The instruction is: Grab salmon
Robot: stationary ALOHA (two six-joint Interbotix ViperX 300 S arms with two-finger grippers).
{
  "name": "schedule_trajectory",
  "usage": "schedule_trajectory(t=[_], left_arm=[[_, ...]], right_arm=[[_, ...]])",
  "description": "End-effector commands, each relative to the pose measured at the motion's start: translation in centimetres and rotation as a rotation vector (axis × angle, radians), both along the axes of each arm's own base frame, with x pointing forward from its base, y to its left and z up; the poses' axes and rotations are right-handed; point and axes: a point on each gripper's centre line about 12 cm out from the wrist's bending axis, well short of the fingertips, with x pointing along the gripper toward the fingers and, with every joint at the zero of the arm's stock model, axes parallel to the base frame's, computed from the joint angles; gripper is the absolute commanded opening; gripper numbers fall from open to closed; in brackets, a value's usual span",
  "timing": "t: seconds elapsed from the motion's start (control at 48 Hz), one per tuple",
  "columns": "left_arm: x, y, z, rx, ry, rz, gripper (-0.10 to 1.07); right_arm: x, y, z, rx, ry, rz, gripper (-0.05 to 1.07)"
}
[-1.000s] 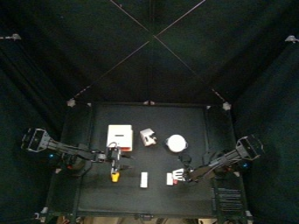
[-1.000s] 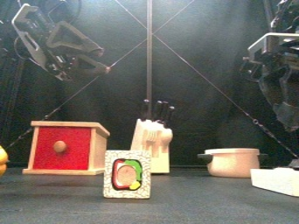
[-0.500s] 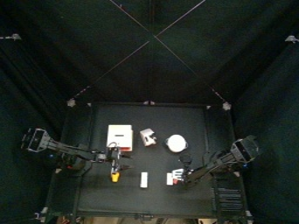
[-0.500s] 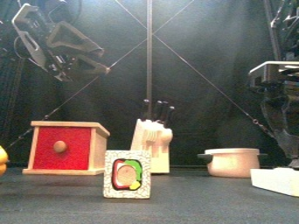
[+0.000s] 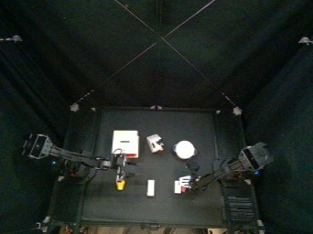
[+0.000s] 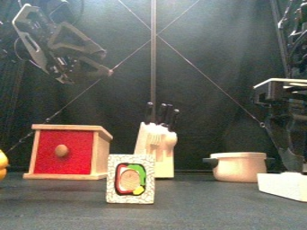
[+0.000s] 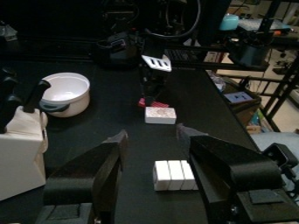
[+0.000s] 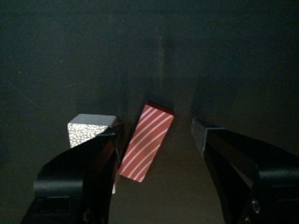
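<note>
The salmon (image 8: 146, 142), a small red piece with a white-striped top, lies on the black table near its front right (image 5: 184, 186). My right gripper (image 8: 162, 140) hangs open straight above it, one jaw on either side and neither touching. The left wrist view shows the salmon (image 7: 160, 115) from afar, under the right gripper (image 7: 158, 68). My left gripper (image 7: 155, 144) is open and empty, raised high at the left (image 6: 86, 61).
A speckled pale block (image 8: 91, 131) lies close beside the salmon. Further off are a sliced white roll (image 7: 176, 173), a white pot (image 5: 185, 149), a knife block (image 5: 154, 143), a red drawer box (image 6: 68, 151) and a yellow piece (image 5: 120, 183).
My right arm has come down toward the table over the salmon, jaws still open. The left arm has stayed where it was.
</note>
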Motion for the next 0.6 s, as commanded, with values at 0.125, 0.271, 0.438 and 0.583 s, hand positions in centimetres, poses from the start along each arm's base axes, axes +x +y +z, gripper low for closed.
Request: schedule_trajectory(t=[0.125,0.271,0.438,0.583], left_arm=[[0.2,-0.1,0.4,-0.001,-0.014,0.000,0.86],[0.2,-0.1,0.3,-0.001,-0.012,0.000,0.86],[0.2,-0.1,0.4,-0.003,-0.013,0.000,0.86],[0.2,-0.1,0.4,-0.001,-0.014,0.000,0.86]], right_arm=[[0.2,-0.1,0.0,0.002,0.002,-0.005,0.94],[0.3,0.1,-0.2,0.017,0.007,-0.016,0.93],[0.3,0.5,-0.6,0.027,0.020,-0.022,0.90],[0.3,0.5,-0.8,0.028,0.027,-0.025,0.83]])
